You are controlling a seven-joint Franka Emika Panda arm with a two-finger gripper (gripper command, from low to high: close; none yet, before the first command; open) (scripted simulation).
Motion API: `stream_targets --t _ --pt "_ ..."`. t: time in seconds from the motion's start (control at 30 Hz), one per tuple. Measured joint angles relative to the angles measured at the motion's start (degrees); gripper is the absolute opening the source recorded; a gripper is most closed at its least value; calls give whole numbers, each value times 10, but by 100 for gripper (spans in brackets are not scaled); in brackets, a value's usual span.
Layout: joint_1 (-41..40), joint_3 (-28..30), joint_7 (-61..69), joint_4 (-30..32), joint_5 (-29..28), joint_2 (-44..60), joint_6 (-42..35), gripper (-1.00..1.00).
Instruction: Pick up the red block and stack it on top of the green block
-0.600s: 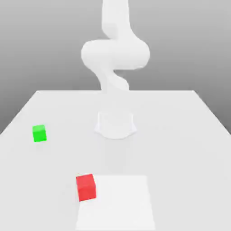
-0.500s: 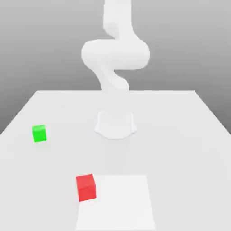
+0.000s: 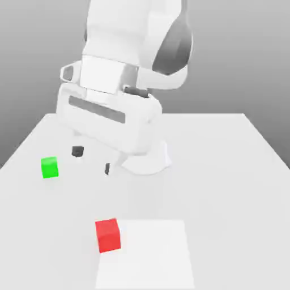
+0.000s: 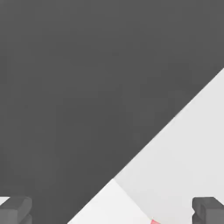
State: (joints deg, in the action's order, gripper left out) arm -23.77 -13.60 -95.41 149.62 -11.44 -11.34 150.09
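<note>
Near the table's edge on the exterior view's left sat the green block (image 3: 50, 167), one small bright cube flat on the table (image 3: 226, 198), and that was the only green one in sight! Closer to the camera came the red block (image 3: 107, 235), also a single cube, resting upright at the pale panel (image 3: 150, 255), right by the panel's far corner on the exterior view's left, and overlapping its side edge in the picture. So the count stood at two blocks, one red, one green, well apart, plus one panel and one arm (image 3: 116, 28). Neither block was on top of the other.

And the gripper (image 3: 93, 160)? Up above the table it hung, tilted, between the green block and the arm's base (image 3: 146, 160) as the exterior view had it, its two fingers spread wide, released, with nothing between them! The red block was on its own, clear of both fingertips.

Over to the hand view: two dark fingertips, well apart, the table's straight edge running slantwise, the panel reaching that edge, and one little corner of the red block peeping in beside the panel's side.
</note>
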Motion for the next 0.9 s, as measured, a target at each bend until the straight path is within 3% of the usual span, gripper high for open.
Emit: stream_targets --t 0.13,0.33,0.7,0.73,0.9 --pt "-16 5 -69 35 15 59 38 0" --pt "-26 5 -116 79 94 129 96 0" --pt "17 65 -177 64 22 253 199 0" --pt "23 72 -181 63 16 262 206 -100" --pt "23 72 -181 63 15 262 208 -100"
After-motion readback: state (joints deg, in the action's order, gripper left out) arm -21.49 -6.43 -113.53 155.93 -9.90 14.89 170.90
